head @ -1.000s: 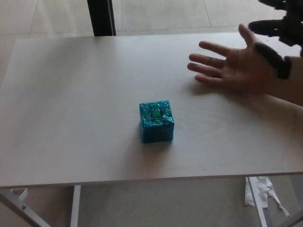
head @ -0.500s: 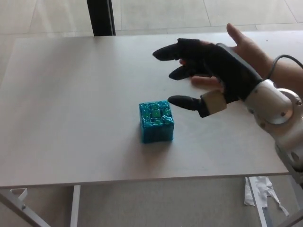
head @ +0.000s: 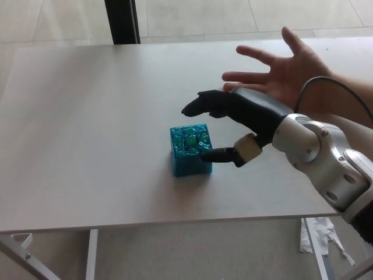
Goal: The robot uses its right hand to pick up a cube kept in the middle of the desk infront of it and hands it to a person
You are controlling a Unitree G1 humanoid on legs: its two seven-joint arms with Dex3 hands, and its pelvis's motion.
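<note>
A teal cube (head: pixel 190 150) with a green patterned top sits in the middle of the pale desk (head: pixel 87 116). My right hand (head: pixel 233 125) reaches in from the right and hovers at the cube's right side. It is open: its two fingers (head: pixel 201 105) stretch above the cube's far edge and its thumb tip lies against the near right side. Nothing is held. A person's open hand (head: pixel 280 73), palm up, rests over the desk behind my hand. My left hand does not show.
A dark post (head: pixel 122 20) stands beyond the desk's far edge. White desk legs (head: pixel 92 254) and a scrap of white paper (head: pixel 317 233) show below the near edge on the tiled floor.
My right hand has come down and to the left, from above the desk's right part to the cube's right side. The person's hand has stayed at the back right. The cube has not moved.
</note>
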